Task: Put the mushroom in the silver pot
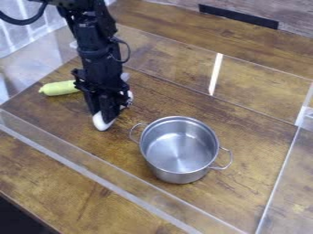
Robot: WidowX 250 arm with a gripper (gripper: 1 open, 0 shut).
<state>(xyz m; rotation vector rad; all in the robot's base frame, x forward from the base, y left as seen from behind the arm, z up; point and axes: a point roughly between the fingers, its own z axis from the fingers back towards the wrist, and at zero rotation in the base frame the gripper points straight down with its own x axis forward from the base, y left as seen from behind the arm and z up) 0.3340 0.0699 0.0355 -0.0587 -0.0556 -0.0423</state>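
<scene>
While pointing straight down at left-centre, hand (105,113) grips the mushroom (102,120) on the worktop (244,73); pot (180,148) sits empty lower right, close by.

Claw (105,111) clamped on mushroom (104,119), table-level, left of silver pot (180,149).

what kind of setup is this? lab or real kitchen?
Most likely a lab tabletop rig, not a kitchen: a wooden table fenced by clear acrylic walls, a single robot arm, and toy props such as a mushroom beside a small silver pot.
</scene>
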